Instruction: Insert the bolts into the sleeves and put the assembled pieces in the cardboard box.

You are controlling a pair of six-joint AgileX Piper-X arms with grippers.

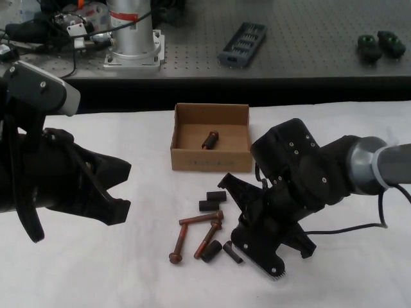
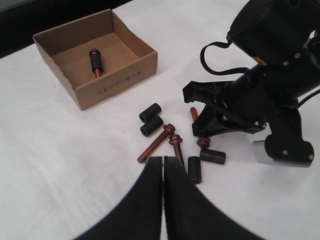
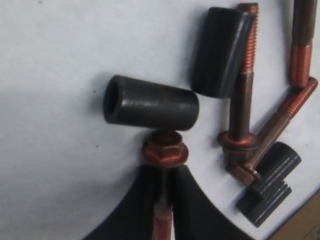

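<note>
The cardboard box [image 1: 210, 165] stands at mid-bench and holds one assembled bolt-and-sleeve piece [image 1: 210, 139] [image 2: 94, 60]. In front of it lie loose copper bolts [image 1: 200, 219] [image 2: 156, 145] and several black sleeves [image 1: 211, 201] [image 2: 150, 118]. My right gripper [image 1: 243, 234] [image 3: 164, 172] is low over this pile, shut on a copper bolt [image 3: 165, 150] [image 2: 198, 127]. The bolt's hex head sits right beside a lying sleeve [image 3: 150, 102] [image 2: 212, 156]. My left gripper [image 1: 119, 189] [image 2: 163, 170] hovers at the left, shut with nothing in it, short of the pile.
Past the white cloth runs a perforated metal bench with a silver post [image 1: 131, 29], a dark tray [image 1: 243, 43] and two small black parts [image 1: 381, 45]. Bare cloth [image 1: 115, 269] stretches left of the pile and in front of it.
</note>
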